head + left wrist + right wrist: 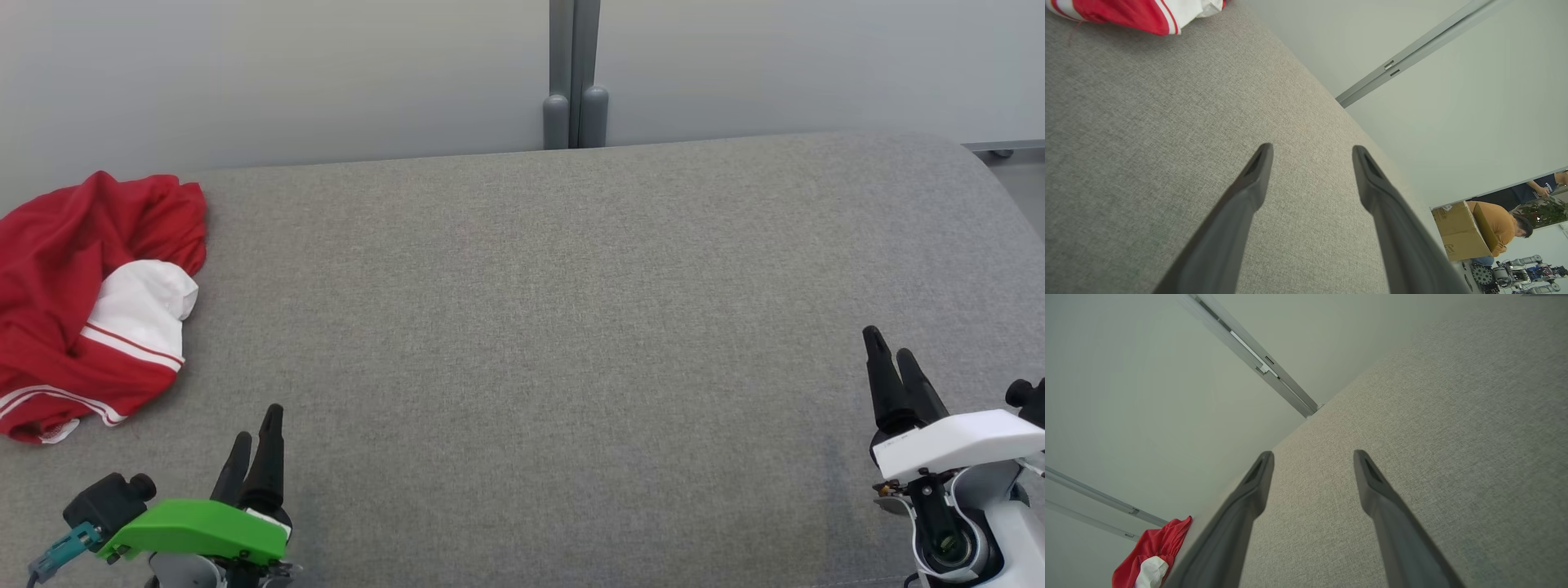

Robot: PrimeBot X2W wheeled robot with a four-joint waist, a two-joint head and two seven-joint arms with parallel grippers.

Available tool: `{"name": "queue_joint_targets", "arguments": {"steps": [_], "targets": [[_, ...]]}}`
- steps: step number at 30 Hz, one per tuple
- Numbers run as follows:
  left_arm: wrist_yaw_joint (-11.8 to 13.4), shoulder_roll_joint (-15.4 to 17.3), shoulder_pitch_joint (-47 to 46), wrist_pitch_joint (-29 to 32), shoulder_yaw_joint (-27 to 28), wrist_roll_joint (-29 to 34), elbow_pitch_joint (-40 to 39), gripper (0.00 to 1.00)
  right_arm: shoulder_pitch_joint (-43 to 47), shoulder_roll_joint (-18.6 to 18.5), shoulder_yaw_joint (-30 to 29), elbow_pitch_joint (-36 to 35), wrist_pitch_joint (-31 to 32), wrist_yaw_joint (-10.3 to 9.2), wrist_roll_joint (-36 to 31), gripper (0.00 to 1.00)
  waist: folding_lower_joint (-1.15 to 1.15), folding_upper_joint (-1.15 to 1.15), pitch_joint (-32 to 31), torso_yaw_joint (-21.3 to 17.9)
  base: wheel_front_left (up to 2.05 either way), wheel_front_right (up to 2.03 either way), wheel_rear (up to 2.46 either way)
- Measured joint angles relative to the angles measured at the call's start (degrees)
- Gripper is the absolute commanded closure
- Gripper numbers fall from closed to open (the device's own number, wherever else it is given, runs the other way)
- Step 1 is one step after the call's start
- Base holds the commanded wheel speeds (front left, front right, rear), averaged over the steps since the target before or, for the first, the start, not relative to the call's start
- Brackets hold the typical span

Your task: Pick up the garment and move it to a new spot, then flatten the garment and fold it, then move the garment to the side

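A crumpled red and white garment (90,302) lies bunched at the far left of the grey fabric surface (555,327). Its edge shows at the top left of the left wrist view (1139,14) and small at the bottom left of the right wrist view (1151,559). My left gripper (257,433) hovers at the lower left, a short way to the right of and nearer than the garment, open and empty (1312,157). Low on the right, my right gripper (888,347) is far from the garment, open with nothing between its fingers (1313,461).
A pale wall with a grey vertical post (575,73) runs behind the surface. The surface rounds off at its far right corner (971,163). In the left wrist view a person in an orange top (1502,228) sits beyond a cardboard box (1457,232), well away.
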Motion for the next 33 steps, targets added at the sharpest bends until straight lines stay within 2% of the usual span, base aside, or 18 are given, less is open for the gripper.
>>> {"name": "queue_joint_targets", "arguments": {"steps": [17,33], "targets": [[1.35,0.18,0.0,-3.34,-2.6,13.26,-1.01,0.0,0.87,-1.77,3.24,-1.32,-3.37,-1.51,-12.96,0.0,0.0,0.0,-0.29,-0.01,0.0,0.0,0.0],[1.67,0.43,0.08,-6.39,-3.68,24.62,-0.59,0.0,2.22,-3.8,4.47,-1.33,-6.24,-1.48,-22.51,0.0,0.0,0.0,-0.49,-0.01,0.0,0.0,0.0]]}}
